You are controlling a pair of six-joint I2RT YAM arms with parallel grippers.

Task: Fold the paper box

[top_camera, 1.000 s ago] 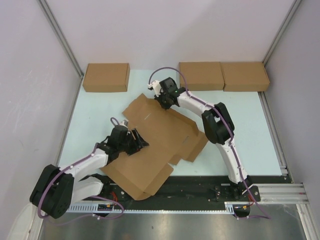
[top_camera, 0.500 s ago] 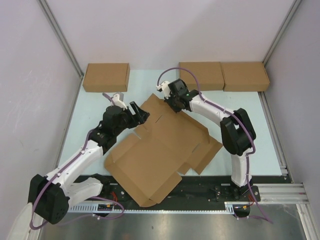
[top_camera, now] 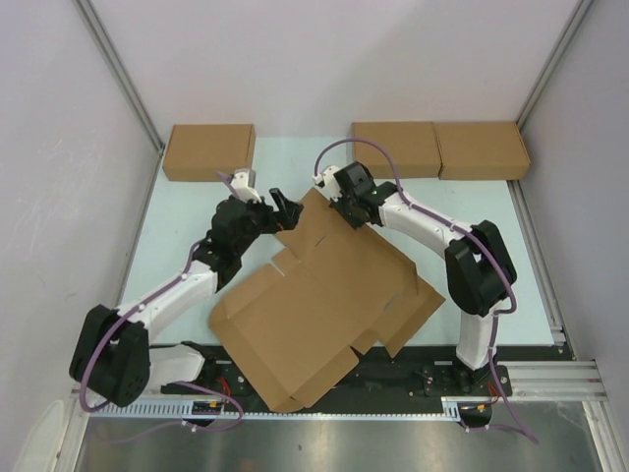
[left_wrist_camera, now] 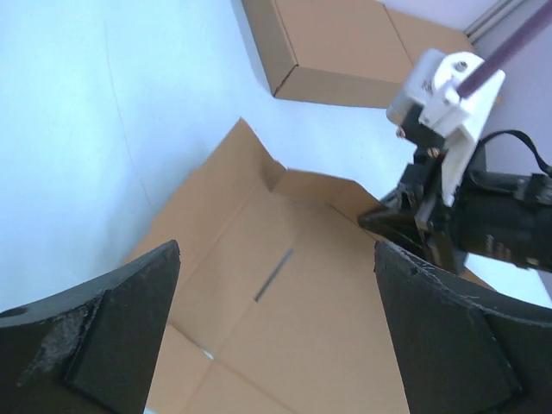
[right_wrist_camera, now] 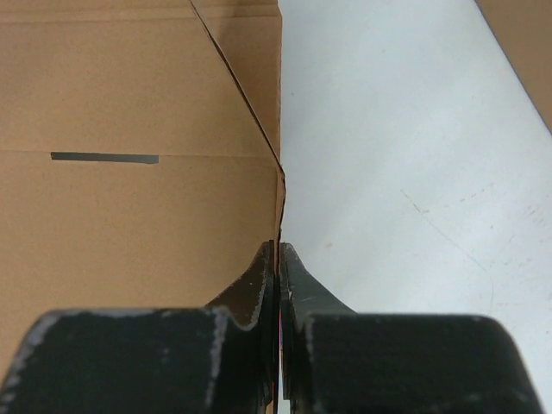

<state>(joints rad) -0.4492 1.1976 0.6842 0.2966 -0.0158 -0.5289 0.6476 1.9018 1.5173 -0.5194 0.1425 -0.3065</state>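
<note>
- The paper box (top_camera: 314,295) is not yet a box: it lies as a flat die-cut sheet across the middle of the pale surface (top_camera: 177,226). Its near corner overhangs the dark rail by the arm bases, and its far corner points toward the back wall.
- The right fingers (right_wrist_camera: 278,259) are pressed together on the far edge of the sheet, next to a crease. The thin cardboard edge runs straight into the line where they meet, so they are pinching it.
- This hold is not a fixed anchor: the right hand is lifting the far side and shifting the sheet to the right.
- The left fingers (top_camera: 282,210) are spread as wide as they go and hold nothing. They hang above the far-left part of the sheet, just beside the right fingers.
- In the left wrist view, a raised flap corner and one slit (left_wrist_camera: 272,275) lie between the two open fingers. It looks like an approach to that flap, with no contact yet.
- Folding seems barely begun, as every panel is close to flat.
- Three closed boxes (top_camera: 208,151) (top_camera: 396,148) (top_camera: 482,149) line the back edge of the surface, well apart from the work.
</note>
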